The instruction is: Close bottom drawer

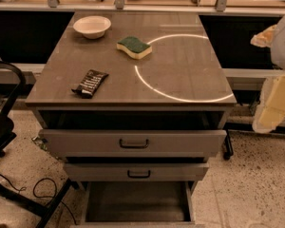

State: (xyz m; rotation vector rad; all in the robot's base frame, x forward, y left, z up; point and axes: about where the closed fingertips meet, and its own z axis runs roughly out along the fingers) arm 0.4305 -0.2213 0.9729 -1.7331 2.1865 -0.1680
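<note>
The bottom drawer (137, 202) is the lowest of three grey-beige drawers. It is pulled out the farthest, its dark grey interior shows, and its front panel is cut off by the lower edge of the view. The middle drawer (137, 172) and the top drawer (133, 143) above it are each pulled out partway. My gripper (270, 103) is a pale cream shape at the right edge, higher than the cabinet top, to the right of the drawers and touching nothing.
On the cabinet top (180, 75) lie a white bowl (91, 26), a green-and-yellow sponge (134, 47) and a dark snack bar (90, 83). A black chair (2, 127) and cables (42, 189) are at the left on the speckled floor.
</note>
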